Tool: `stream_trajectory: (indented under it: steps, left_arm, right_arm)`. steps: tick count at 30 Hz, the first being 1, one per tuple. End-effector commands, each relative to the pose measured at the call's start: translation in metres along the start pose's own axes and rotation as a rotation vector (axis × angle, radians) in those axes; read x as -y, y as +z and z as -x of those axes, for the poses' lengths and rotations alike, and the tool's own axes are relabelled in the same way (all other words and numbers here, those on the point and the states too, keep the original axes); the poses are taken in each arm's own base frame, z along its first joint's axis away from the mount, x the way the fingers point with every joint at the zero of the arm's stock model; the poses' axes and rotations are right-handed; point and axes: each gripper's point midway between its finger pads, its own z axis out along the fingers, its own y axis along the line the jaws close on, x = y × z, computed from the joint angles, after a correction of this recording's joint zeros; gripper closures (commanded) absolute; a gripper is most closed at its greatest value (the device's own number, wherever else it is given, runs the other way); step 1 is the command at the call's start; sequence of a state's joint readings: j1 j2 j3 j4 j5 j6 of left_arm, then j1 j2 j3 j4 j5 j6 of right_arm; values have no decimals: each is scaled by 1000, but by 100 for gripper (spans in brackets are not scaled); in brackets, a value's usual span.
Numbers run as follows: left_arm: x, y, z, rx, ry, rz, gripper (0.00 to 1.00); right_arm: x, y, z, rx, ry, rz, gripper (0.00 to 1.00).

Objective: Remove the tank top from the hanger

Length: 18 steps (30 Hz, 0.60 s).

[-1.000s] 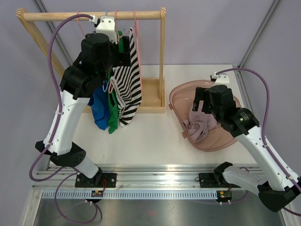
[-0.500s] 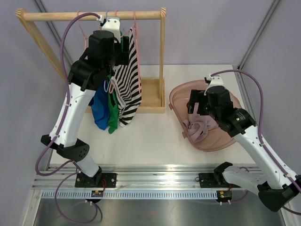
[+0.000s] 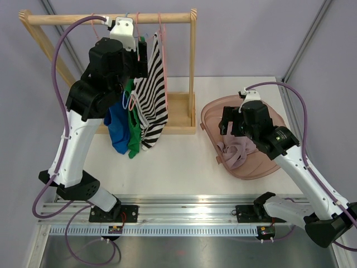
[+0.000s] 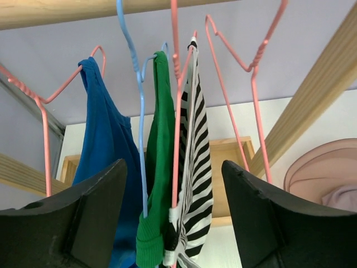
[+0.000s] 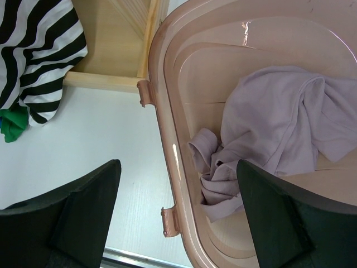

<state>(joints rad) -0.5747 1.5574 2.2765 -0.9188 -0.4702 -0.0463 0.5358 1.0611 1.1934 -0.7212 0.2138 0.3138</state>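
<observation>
Three tank tops hang from the wooden rail (image 3: 83, 18): a blue one (image 3: 118, 131), a green one (image 3: 134, 134) and a black-and-white striped one (image 3: 153, 95). In the left wrist view the blue top (image 4: 103, 128) is on a pink hanger, the green top (image 4: 162, 128) on a light blue hanger (image 4: 139, 111), and the striped top (image 4: 195, 145) on a pink hanger (image 4: 175, 111). My left gripper (image 3: 144, 58) is open just below the rail, its jaws (image 4: 174, 184) either side of the green and striped tops. My right gripper (image 3: 226, 124) is open and empty over the basket's left rim (image 5: 178, 167).
A bare pink hanger (image 4: 254, 106) hangs right of the striped top. The rack's wooden post (image 3: 192, 67) and base tray (image 3: 181, 111) stand beside it. A pink oval basket (image 3: 209, 114) at the right holds a lilac garment (image 3: 237, 148), also in the right wrist view (image 5: 279, 117).
My left arm has swung a little left while its gripper stays at the hangers. My right gripper has moved slightly left, staying over the basket's left part.
</observation>
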Motion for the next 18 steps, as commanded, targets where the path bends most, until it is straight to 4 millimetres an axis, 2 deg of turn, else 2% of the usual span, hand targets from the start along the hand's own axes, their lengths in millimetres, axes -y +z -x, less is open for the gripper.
stream_trajectory:
  steps: [1, 4, 14, 18]
  left_arm:
    - [10, -2, 12, 44, -7, -47, 30]
    - [11, 5, 10, 33, 7, -35, 35]
    - [15, 52, -18, -53, 45, 12, 40]
    - [11, 65, -31, -93, 49, 32, 48]
  right_arm:
    - [-8, -1, 12, 40, 9, 41, 9]
    - [-8, -2, 12, 40, 9, 44, 9]
    - [-11, -8, 14, 49, 7, 64, 9]
    - [-12, -10, 13, 51, 7, 76, 10]
